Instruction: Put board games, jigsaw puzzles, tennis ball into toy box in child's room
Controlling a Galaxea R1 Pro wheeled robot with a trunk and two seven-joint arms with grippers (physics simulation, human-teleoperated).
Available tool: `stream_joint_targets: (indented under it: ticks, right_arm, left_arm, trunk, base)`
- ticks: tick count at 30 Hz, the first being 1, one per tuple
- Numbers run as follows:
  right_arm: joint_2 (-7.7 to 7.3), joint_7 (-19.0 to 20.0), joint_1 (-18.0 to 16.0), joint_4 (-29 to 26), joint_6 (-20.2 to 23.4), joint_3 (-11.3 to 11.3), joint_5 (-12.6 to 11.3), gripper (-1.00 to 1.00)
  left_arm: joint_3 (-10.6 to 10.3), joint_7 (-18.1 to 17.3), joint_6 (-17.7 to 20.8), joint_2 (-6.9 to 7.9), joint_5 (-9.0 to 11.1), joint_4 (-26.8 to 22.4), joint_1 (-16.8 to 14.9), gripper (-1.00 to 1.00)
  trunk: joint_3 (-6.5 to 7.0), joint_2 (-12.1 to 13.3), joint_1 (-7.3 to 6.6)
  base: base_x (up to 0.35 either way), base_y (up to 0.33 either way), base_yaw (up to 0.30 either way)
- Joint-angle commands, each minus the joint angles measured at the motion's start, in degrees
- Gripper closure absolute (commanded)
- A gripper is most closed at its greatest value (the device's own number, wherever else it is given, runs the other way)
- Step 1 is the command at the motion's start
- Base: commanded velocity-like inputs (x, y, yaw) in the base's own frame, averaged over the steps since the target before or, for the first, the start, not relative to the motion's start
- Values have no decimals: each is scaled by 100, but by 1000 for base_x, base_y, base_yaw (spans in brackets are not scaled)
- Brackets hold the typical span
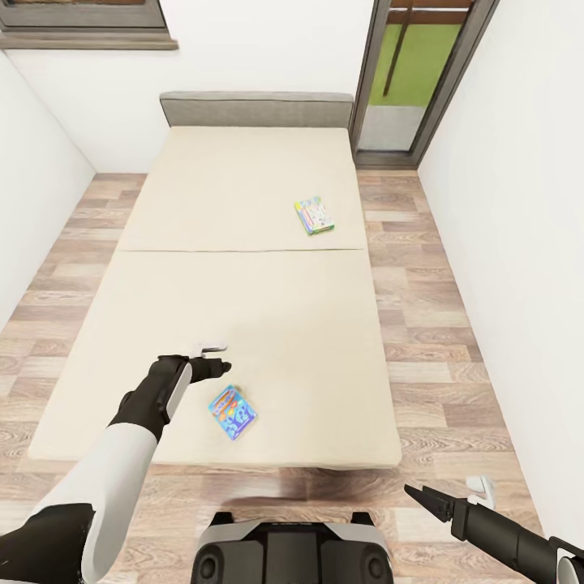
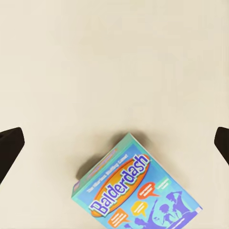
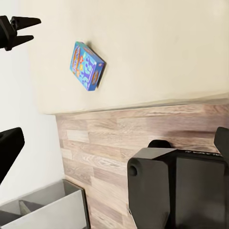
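While the left tool (image 1: 212, 354) hangs over the near half of the bed (image 1: 243, 316), the blue Balderdash box (image 1: 233, 411) lies just nearer than it and slightly right.

Right tool (image 1: 423, 496): low at near right over the wood floor (image 1: 430, 341), off the bed edge, nothing between its tips; how far apart they stand I cannot tell. Left tool: spread wide, empty, the closer of the two to the blue box. That box lies flat, long axis skewed to the bed edge. Judgement: a short pull back towards the robot, plus wrist turn to match the skew. Second game box (image 1: 315, 216) sits well apart on the far panel, right side.
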Motion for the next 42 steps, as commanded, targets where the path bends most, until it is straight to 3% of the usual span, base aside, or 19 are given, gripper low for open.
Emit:
stream_joint_targets:
  ticks: [1,17,42]
  right_arm:
    - [-1,8,-2,-1,34,-3,-19,-100]
    - [-1,-6,-2,-1,51,-3,-12,-100]
    - [-1,-10,-2,-1,67,-3,-11,-100]
  left_arm:
    - [32,-30,33,-7,-5,-7,-2,-100]
    - [34,-31,36,-1,-14,-7,-2,-100]
    - [42,-25,59,6,-15,-7,-2,-100]
  trunk:
    - [-8,-9,3]
    - [-37,-9,3]
    - [-240,-9,3]
  base:
    - [9,2,0]
    - [2,0,0]
    - [0,0,0]
